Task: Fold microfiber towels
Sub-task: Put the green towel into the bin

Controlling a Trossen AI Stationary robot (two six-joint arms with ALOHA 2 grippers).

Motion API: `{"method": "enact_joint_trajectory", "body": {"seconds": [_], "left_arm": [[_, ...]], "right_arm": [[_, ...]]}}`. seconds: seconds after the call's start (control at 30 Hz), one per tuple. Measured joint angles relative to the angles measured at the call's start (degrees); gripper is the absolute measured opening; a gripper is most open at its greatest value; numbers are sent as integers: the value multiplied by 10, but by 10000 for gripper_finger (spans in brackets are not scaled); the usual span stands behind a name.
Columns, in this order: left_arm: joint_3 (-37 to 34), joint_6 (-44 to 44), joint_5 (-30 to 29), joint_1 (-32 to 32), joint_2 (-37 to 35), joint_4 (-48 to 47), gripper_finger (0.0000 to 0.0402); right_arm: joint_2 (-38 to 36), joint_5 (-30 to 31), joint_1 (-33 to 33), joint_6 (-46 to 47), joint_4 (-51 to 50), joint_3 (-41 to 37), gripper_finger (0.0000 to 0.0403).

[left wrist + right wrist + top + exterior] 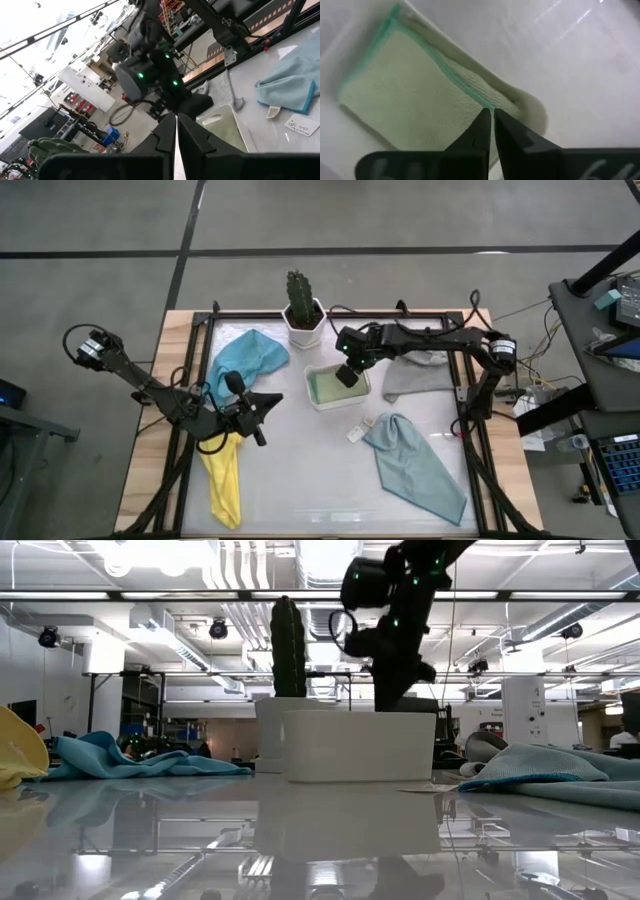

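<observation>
Landmark: white rectangular plastic tray [362, 394], mid-table.
Olive green folded cloth [410, 95]: lies flat inside tray.
Right gripper [347, 374]: over tray, just above the green cloth; jaws together, nothing held.
Left gripper [268, 402]: left of tray, well apart; jaws together, empty.
Bright blue cloth [245, 358]: crumpled, left of tray.
Yellow cloth [224, 476]: far left/front of tray.
Pale teal cloth [415, 465]: front-right of tray.
Grey cloth [417, 375]: just right of tray.
Green cactus in white pot [302, 310]: behind tray.
</observation>
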Motion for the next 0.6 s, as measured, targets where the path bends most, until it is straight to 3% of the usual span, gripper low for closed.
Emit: {"method": "enact_joint_trajectory", "body": {"seconds": [0.33, 0.6], "left_arm": [[0, 3, 0, 7, 0, -1, 4], [0, 3, 0, 22, 0, -2, 4]], "right_arm": [[68, 16, 0, -28, 13, -10, 9], [48, 16, 0, -43, 4, -2, 9]]}}
